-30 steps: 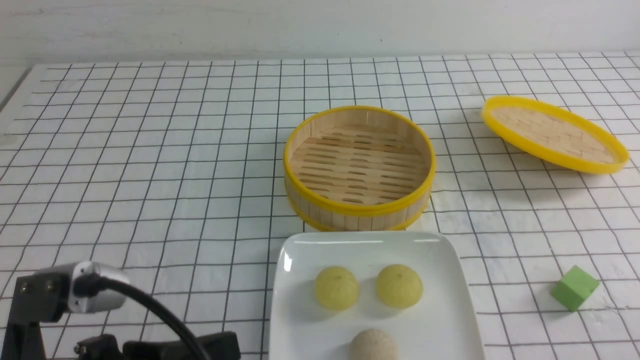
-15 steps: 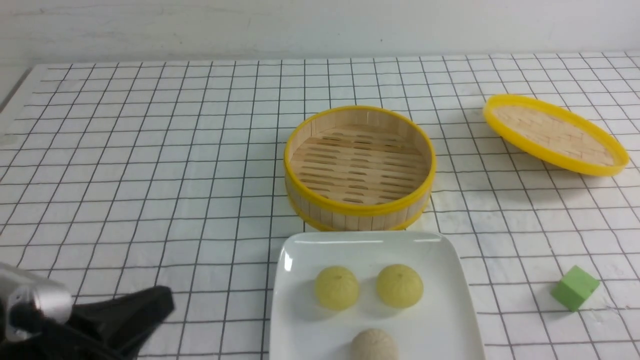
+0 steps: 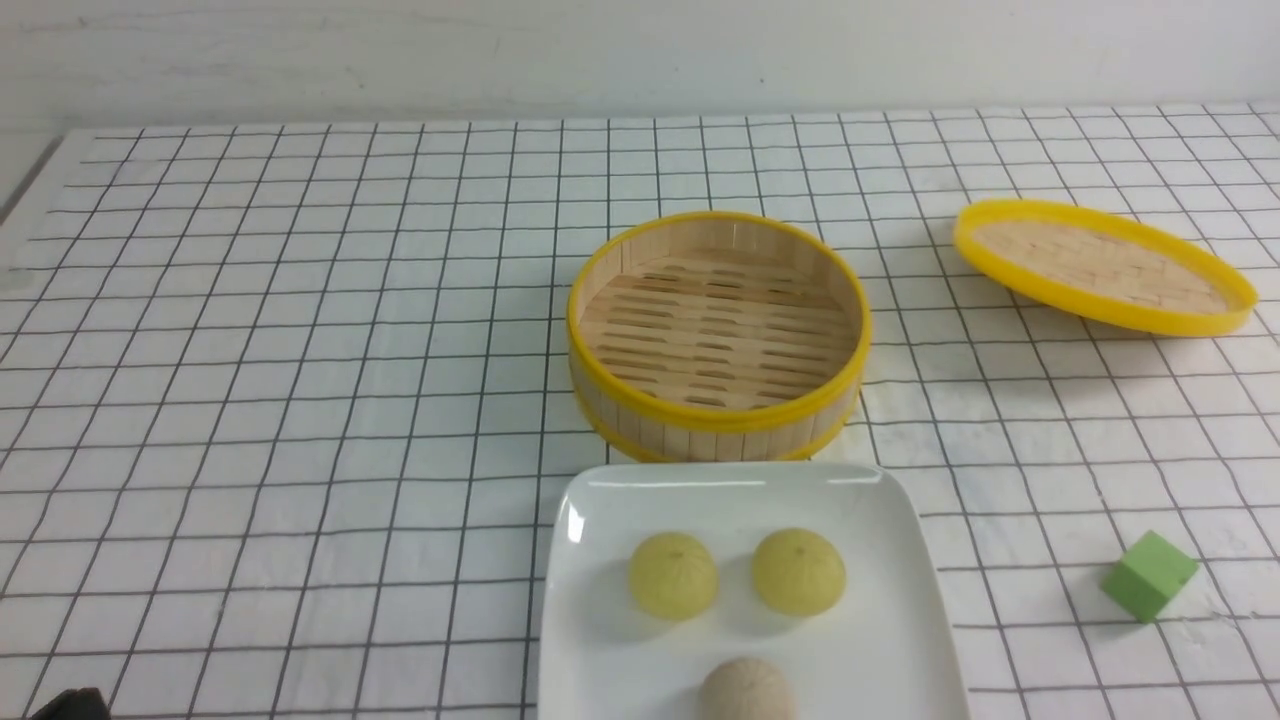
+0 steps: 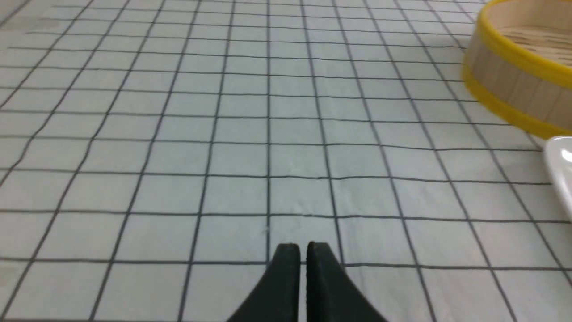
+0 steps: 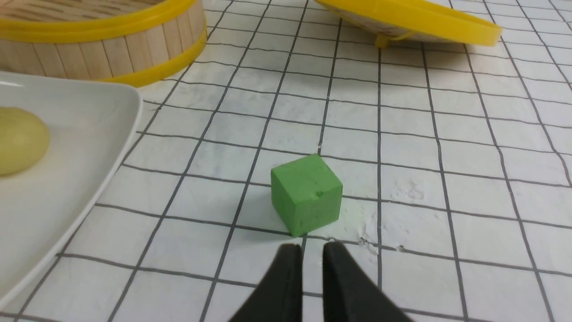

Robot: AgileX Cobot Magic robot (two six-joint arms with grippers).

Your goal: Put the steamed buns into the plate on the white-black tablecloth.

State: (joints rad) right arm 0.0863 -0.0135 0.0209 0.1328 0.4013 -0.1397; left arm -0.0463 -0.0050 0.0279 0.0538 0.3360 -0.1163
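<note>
- The three steamed buns (image 3: 745, 610) sit inside the plate (image 3: 600, 640), which rests on the white-black tablecloth (image 3: 300, 350) covering the tabletop; judged from how they lie, the task's goal looks met.
- Two of them are pale yellow domes, side by side and apart from each other, each with fine pleats running to a small dimple at the crown. The third is beige-white and lies nearer the robot, cut off by the front view's lower edge.
- None of the buns touch; they sit loosely spread in a triangle, which suggests each was set down separately with room left for fingers to let go.
- The plate is glossy white, square with rounded corners and a raised rim that should keep the round buns from rolling off.
- The bamboo steamer (image 3: 718, 335) stands just beyond the plate, open and with nothing on its slats. Its lid (image 3: 1100, 265) lies well off to the right, tilted with one edge raised off the cloth.
- The green cube (image 5: 306, 193) sits alone on the cloth to the right of the plate.
- The left pincer (image 4: 303, 250) hangs low over bare cloth, away from the plate's corner, its jaws all but together and empty.
- The right pincer (image 5: 311, 252) hovers just short of the green cube, jaws slightly parted with a narrow gap, gripping nothing.
- Both arms sit clear of the plate, a sensible resting pose once nothing is left to carry.
</note>
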